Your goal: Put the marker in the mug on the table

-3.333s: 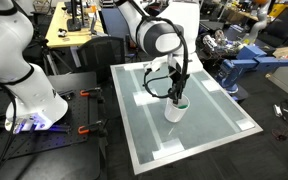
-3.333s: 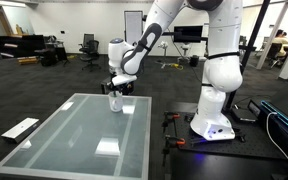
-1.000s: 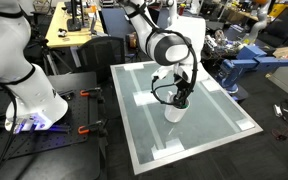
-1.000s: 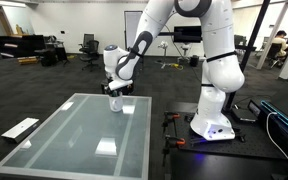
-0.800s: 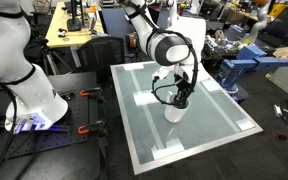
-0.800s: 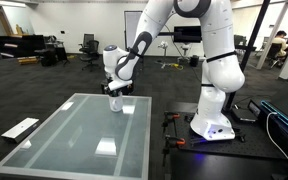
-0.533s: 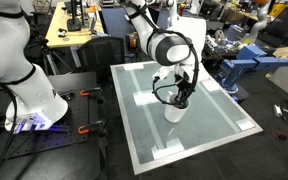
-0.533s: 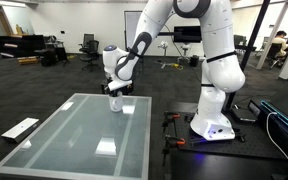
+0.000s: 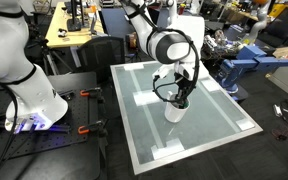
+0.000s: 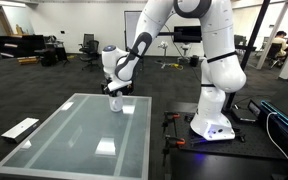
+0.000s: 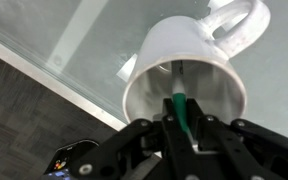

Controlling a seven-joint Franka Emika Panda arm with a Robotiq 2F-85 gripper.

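As the gripper (image 11: 184, 128) hovered over the mug (image 11: 189, 40), jaws clenched on the marker (image 11: 181, 106), I judged its tip inside the rim; lifting it out was still left.

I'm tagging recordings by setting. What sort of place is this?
Probably a robotics lab in an open-plan office: cluttered wooden workbenches, office chairs and monitors surround the glass-topped table marked with white tape.

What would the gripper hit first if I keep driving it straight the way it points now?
The mug: in the wrist view the gripper points into its open mouth, with the marker it holds leading. The marker would probably touch the mug's inside first, though depth is unclear.
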